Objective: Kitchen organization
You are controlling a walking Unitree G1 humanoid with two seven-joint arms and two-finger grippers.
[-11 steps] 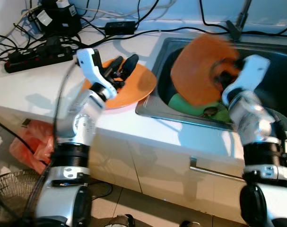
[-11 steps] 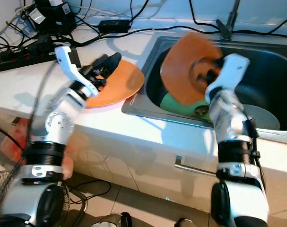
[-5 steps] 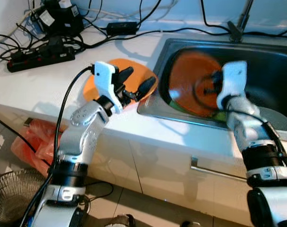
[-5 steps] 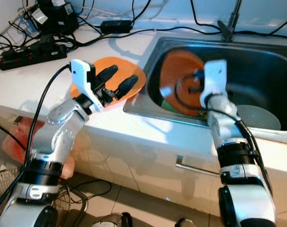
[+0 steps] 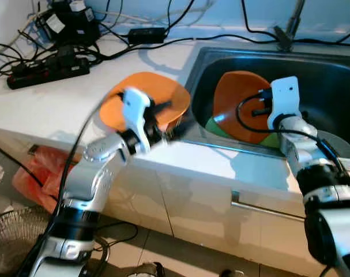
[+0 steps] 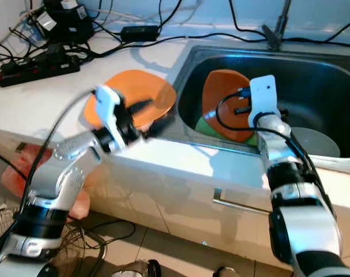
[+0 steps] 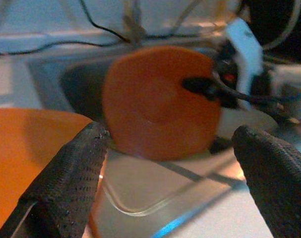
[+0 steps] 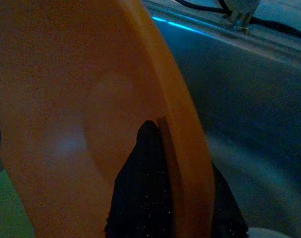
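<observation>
My right end effector (image 8: 162, 208) pinches rim of orange plate (image 5: 238, 104), held upright inside sink (image 5: 336, 86). Left end effector (image 7: 175, 168) spread wide, empty, over desk (image 5: 59, 98) edge beside 2nd orange plate (image 5: 154, 95).

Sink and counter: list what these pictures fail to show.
- Green item in the sink: mostly hidden behind the upright orange plate that the right gripper pinches; its kind is unclear.
- Left gripper: motion-blurred in the eye views.
- Second orange plate on the counter: its near edge is covered by the left arm.
- Grey dish: partly hidden by the right arm.
</observation>
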